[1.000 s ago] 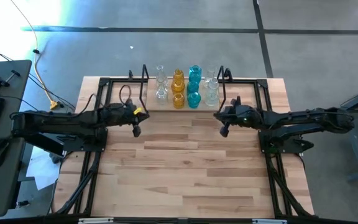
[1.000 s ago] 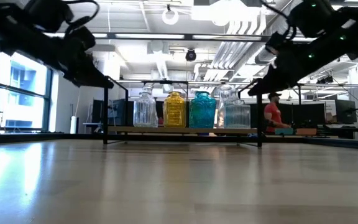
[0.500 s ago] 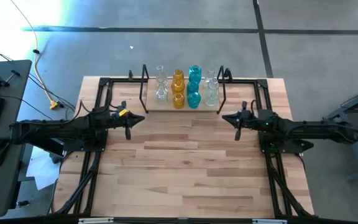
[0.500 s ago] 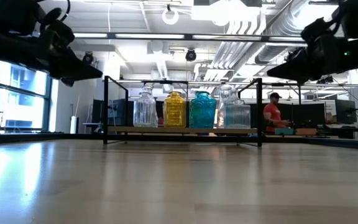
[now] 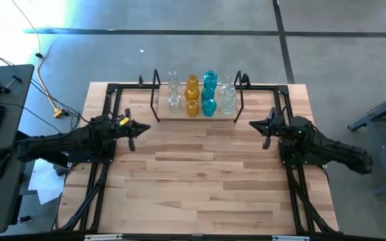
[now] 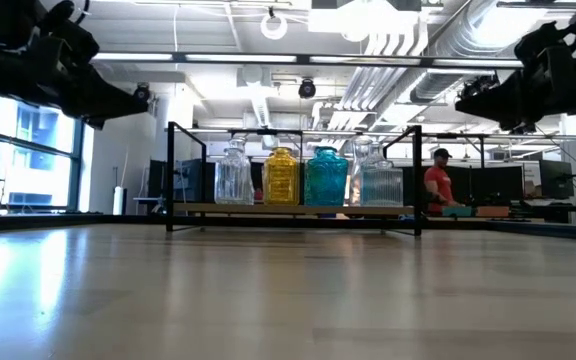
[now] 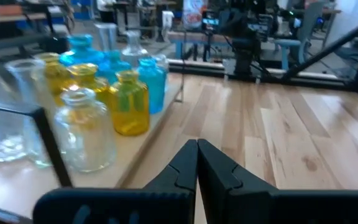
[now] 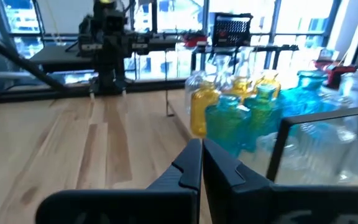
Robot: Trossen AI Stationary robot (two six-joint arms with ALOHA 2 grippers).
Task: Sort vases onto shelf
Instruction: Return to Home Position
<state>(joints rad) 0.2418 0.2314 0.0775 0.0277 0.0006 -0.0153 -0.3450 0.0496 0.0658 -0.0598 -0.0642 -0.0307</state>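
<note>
Several small glass vases stand on their bases on the shelf (image 5: 179, 112) at the table's far middle. They form rows by colour: clear (image 5: 173, 94), amber (image 5: 191, 97), teal (image 5: 209, 94) and clear (image 5: 228, 97). The low view shows the same rows on the shelf board (image 6: 288, 209). My left gripper (image 5: 147, 127) hangs shut and level, left of the shelf's near corner. My right gripper (image 5: 253, 124) hangs shut and level, right of the shelf. Both are above the table with nothing held. Each wrist view shows its shut fingertips (image 7: 197, 146) (image 8: 202, 144) with the vases off to one side.
The black metal arm stands (image 5: 106, 107) (image 5: 283, 107) run along the table's left and right sides. Bare wooden tabletop (image 5: 200, 174) lies between the arms and toward the near edge. A person in a red shirt (image 6: 436, 185) sits in the room beyond the table.
Both arms have drawn back from the table's middle, the left toward the left edge and the right toward the right edge. Both grippers have tipped up from slanting down to about level, and both have stayed shut. The vases and shelf have not moved.
</note>
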